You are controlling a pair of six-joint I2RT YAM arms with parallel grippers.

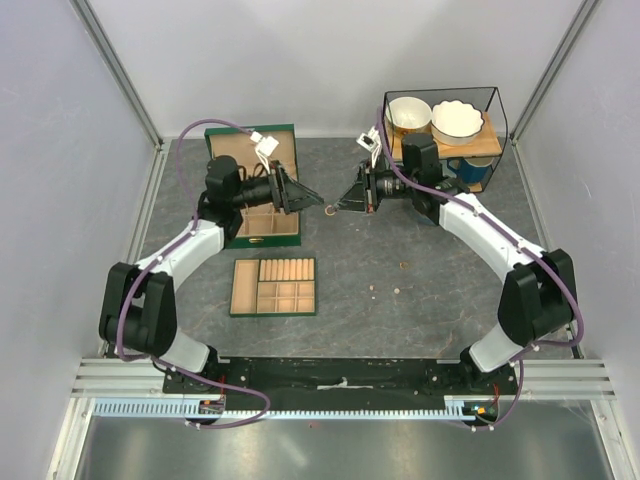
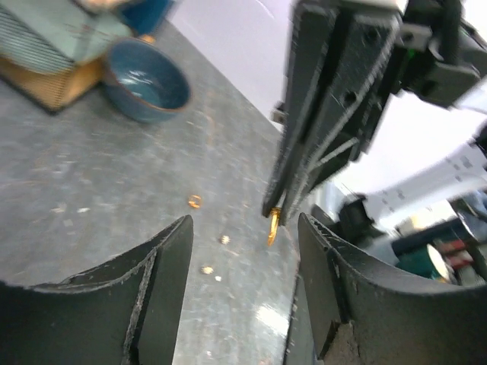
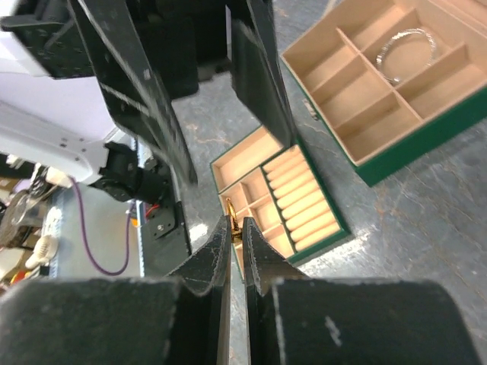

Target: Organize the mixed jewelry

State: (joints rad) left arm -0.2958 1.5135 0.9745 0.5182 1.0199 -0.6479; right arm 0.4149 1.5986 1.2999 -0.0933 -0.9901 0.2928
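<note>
My right gripper (image 3: 236, 226) is shut on a small gold ring (image 3: 230, 210), which sticks out past its fingertips, held in the air over the middle of the table (image 1: 329, 210). My left gripper (image 2: 245, 222) faces it tip to tip and stands open just short of the ring (image 2: 272, 226) without touching it. A silvery bangle (image 3: 407, 52) lies in a compartment of the green box (image 3: 396, 163). On the table lie another gold ring (image 2: 195, 201) and two pale studs (image 2: 225, 239) (image 2: 207, 269).
A green tray with tan compartments and ring rolls (image 1: 273, 286) lies in front of the green box (image 1: 250, 190). A wire rack with white bowls (image 1: 445, 125) stands at the back right, a blue bowl (image 2: 144, 80) beside it. Loose pieces (image 1: 404, 265) lie centre right.
</note>
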